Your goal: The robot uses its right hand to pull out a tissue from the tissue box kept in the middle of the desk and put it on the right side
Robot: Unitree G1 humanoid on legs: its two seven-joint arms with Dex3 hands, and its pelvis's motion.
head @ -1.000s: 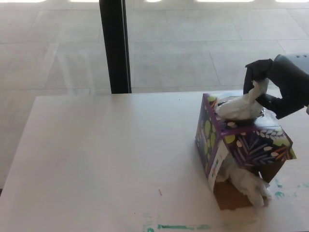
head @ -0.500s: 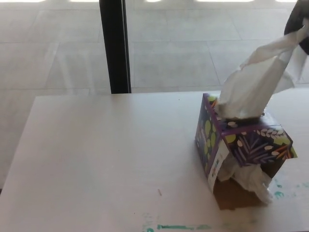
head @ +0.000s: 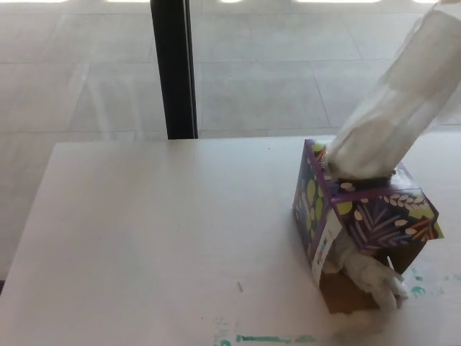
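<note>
A white tissue (head: 392, 108) is stretched taut from the top opening of the purple patterned tissue box (head: 364, 209), which stands on the desk (head: 158, 238), up past the upper right corner. Neither hand is seen, so no grasp can be judged. More crumpled tissue (head: 371, 272) is spilled from the box's torn lower side.

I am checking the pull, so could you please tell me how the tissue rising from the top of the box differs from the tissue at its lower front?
The top tissue is stretched taut, rising toward the upper right out of frame; the lower tissue lies crumpled on the desk. The top tissue leaves the tissue box through its top opening; the lower tissue spills from a torn lower side. The top tissue looks far longer. Both are white.
</note>
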